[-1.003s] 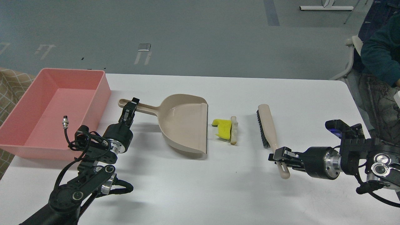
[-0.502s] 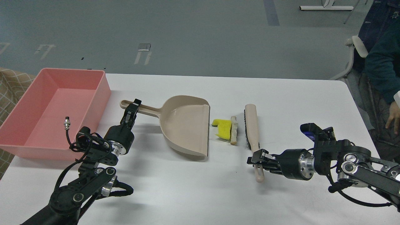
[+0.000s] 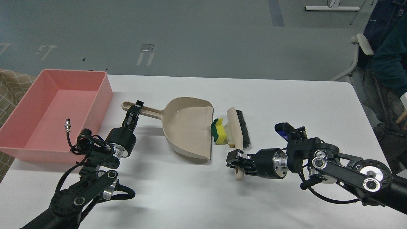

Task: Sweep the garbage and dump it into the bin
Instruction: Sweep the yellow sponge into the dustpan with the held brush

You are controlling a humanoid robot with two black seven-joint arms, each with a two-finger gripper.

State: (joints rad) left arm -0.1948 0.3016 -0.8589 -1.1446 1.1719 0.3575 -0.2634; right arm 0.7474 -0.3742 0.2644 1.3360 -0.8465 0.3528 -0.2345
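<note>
White tabletop [image 3: 286, 105] fills most of the room's foreground, with grey floor behind it and a seated person [image 3: 389, 54] off at the far right edge.

Fingers of the right gripper [image 3: 233, 160] pinch the lower end of the brush [image 3: 237, 130] handle, which sticks out below them toward the near edge. From that grip the brush runs away up the table, beige back turned toward the dustpan [image 3: 189, 128], dark bristles facing right. Pressed between the brush back and the dustpan's open lip sits the garbage: the yellow chunk [image 3: 220, 134], showing a green face on its left side, touches the lip, and the pale strip [image 3: 229, 133] is squeezed just beside it against the brush. Neither scrap is inside the pan. Behind the gripper, the right arm stretches back to the lower right corner.

Fingers of the left gripper [image 3: 135, 109] close on the dustpan's long handle near its far end, beside the hanging hole. The pan tilts down from the raised handle to the table, mouth facing right. The left arm drops back to the lower left, a loose cable with a metal plug [image 3: 66, 124] standing up off it.

Left of the handle tip, the pink bin [image 3: 105, 87] sits on the table's left end, apart from the pan, nothing visible in it.
</note>
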